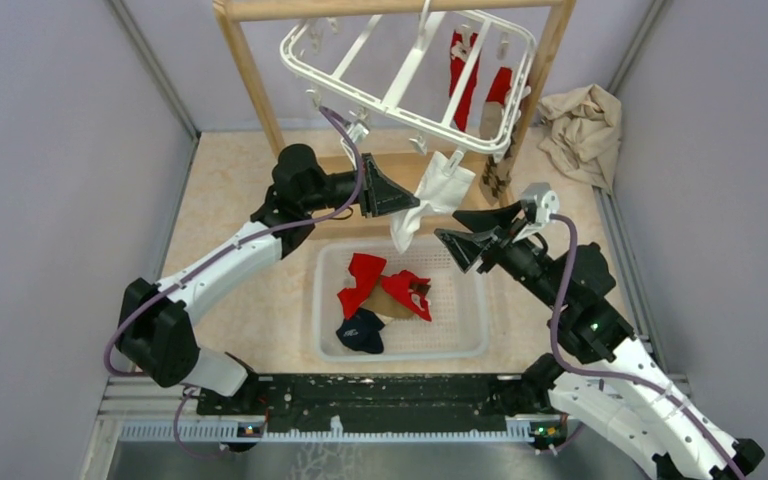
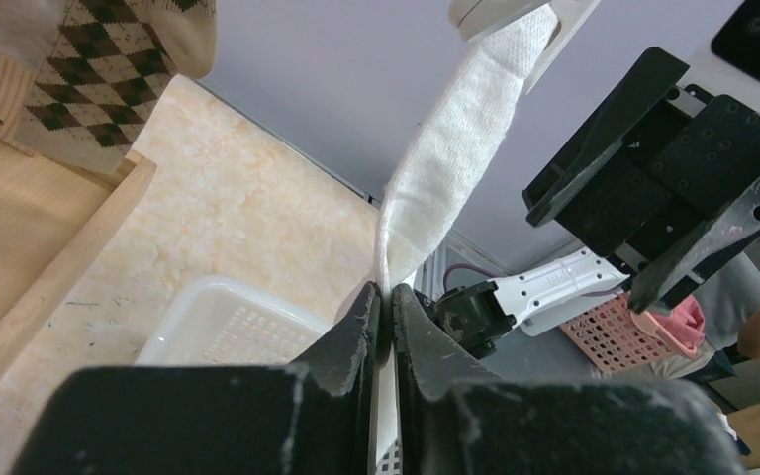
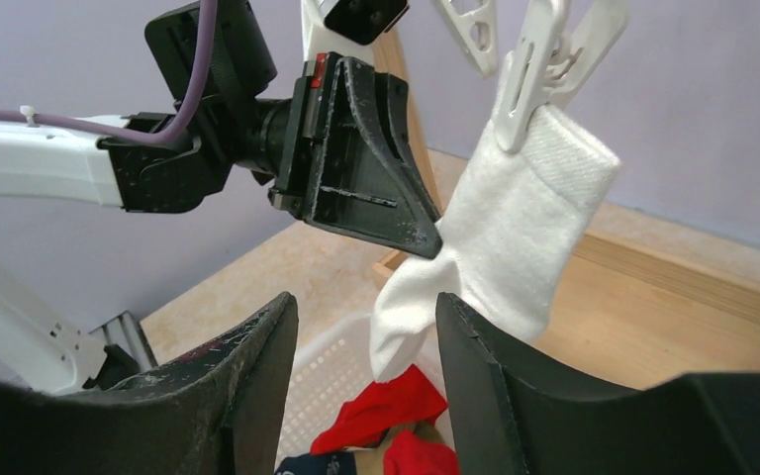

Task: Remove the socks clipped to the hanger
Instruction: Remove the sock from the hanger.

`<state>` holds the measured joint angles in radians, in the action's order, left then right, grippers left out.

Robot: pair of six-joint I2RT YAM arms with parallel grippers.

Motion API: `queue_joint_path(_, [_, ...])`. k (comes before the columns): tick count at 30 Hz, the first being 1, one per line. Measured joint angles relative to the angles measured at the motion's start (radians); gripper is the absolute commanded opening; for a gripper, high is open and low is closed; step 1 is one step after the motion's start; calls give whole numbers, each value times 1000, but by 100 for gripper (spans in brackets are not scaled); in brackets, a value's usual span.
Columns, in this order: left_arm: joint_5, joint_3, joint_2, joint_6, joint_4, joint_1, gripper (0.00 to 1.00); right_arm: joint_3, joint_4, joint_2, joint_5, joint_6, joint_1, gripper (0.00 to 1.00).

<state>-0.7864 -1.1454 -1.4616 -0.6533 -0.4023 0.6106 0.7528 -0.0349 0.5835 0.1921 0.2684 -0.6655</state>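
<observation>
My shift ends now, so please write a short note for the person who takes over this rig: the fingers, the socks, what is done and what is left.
Left gripper: fingers shut on the white sock, which is still held by its clip on the hanger.
Right gripper: fingers open beside the same sock, holding nothing.
Done: a red pair and a navy sock lie in the basket.
Left: free the white sock, then the hanging red socks and the patterned sock, all still on the hanger.
</observation>
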Motion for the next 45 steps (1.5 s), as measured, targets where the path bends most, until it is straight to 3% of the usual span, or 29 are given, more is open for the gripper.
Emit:
queue_joint_path(7, [-45,-1,0,-1,21,-39,13,-6,-82,4,-18,-2,48,52])
queue_joint_path(17, [-98,-1,0,-6,22,-66,13,-51,-358,115,158,177,330,49])
queue_joint_path(29, [-128,-5,-22,-27,20,-73,13,-60,-632,277,238,293,343,53])
queue_joint_path(45, [-142,-6,-40,-50,-2,-74,14,-59,-813,385,232,333,343,54])
